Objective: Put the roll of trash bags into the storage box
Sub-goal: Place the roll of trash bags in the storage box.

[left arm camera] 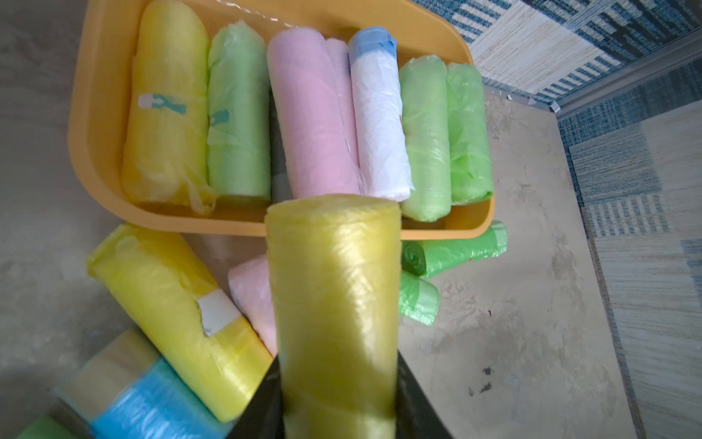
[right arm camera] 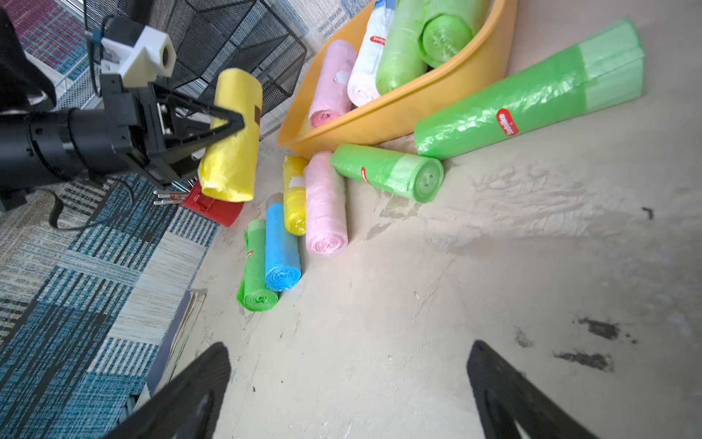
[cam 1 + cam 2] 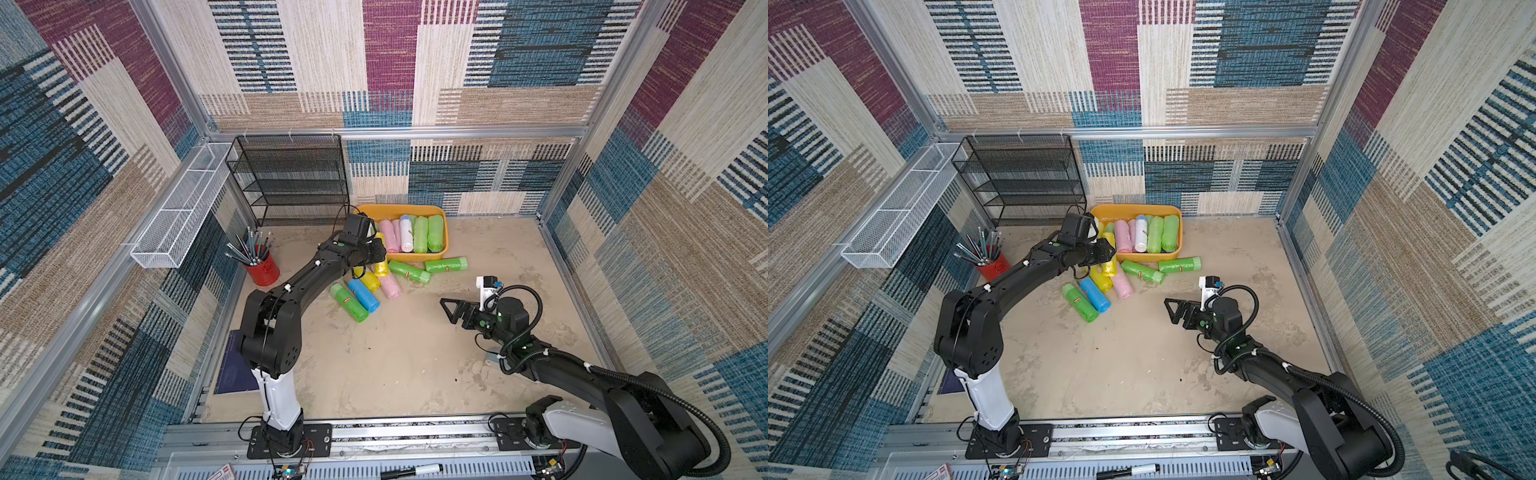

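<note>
Holds a yellow roll (image 2: 230,152) clamped in the left gripper (image 2: 235,125), lifted off the worktop (image 2: 418,285), above loose rolls (image 2: 326,205), just at the box's (image 2: 399,114) near rim. Shows the right gripper (image 2: 349,380) spread wide, empty, well apart.

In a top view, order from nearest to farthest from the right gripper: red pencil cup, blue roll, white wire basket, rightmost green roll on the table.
1. Rightmost green roll, on the table just beyond the right gripper.
2. Blue roll, in the loose cluster further left.
3. Red pencil cup, at the table's left edge.
4. White wire basket, hanging at the far left.
</note>
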Robot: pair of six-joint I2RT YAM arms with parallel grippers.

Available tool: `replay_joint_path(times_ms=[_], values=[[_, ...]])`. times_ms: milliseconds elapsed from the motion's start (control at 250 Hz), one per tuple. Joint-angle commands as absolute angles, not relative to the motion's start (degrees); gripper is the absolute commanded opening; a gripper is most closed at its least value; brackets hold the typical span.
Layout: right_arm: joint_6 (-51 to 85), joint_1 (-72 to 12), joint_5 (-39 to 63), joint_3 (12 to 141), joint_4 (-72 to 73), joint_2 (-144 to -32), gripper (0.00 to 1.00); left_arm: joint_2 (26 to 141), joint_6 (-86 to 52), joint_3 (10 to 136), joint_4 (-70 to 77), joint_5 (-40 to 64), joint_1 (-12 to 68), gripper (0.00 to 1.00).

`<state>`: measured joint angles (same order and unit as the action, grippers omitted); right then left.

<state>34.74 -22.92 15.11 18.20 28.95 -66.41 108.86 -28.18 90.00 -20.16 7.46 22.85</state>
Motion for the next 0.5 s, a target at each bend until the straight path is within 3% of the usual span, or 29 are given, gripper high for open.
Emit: replay_joint_path(times_ms=[0, 496], values=[[33.24, -22.94, 12.77, 17.92, 29.06, -65.72, 0.99, 112.51, -24.53, 95.36, -22.83, 6.39, 22.48, 0.33], [31.97, -22.94, 9.93, 17.49, 28.58, -65.99, 0.99, 133.46, -18.79, 125.89, -35.49, 0.87, 20.51, 0.34]])
